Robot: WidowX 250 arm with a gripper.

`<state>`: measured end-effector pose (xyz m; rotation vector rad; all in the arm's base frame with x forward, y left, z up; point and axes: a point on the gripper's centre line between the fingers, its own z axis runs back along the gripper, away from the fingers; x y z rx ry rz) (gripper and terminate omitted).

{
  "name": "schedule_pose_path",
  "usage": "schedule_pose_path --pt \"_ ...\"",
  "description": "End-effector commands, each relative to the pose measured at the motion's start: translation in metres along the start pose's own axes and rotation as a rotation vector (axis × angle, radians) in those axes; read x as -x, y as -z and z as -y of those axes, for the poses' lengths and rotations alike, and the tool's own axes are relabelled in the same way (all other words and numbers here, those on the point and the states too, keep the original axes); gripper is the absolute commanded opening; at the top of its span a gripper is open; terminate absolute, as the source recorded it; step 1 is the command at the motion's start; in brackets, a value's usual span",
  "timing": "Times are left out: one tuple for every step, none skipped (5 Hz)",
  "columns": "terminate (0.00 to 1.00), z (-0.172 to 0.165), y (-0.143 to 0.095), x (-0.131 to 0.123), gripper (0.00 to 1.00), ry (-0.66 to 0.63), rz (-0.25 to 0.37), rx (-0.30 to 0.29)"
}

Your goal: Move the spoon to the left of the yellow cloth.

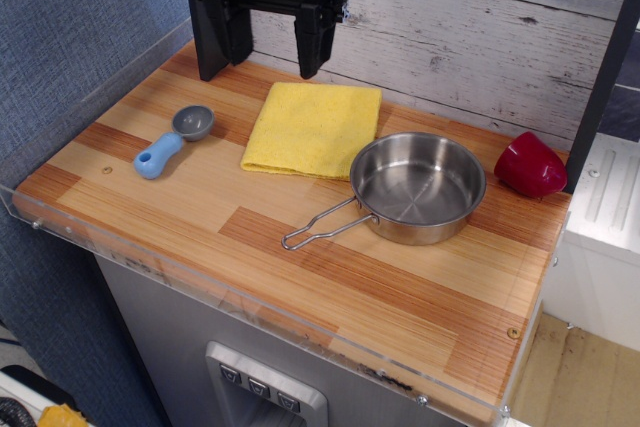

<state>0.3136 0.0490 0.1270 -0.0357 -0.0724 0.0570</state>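
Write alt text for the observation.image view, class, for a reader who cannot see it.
A blue-handled spoon lies on a wooden table, left of a yellow cloth. An open black gripper hangs above the table's back edge, holding nothing. A steel pan and a red object sit to the right.

Steel pan (418,185) at centre-right of the wooden counter (300,267) — wire handle toward 8 o'clock, dark red cup (529,166) tipped over at its 2 o'clock.

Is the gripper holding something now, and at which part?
Nothing is held. The gripper hangs open and empty at the back; the spoon lies free on the table.
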Motion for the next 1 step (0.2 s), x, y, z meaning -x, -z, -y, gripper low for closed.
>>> schedule_pose_path --pt "1.00 -0.0015 -0.0108 0.0077 1.00 0.003 0.022 -0.002"
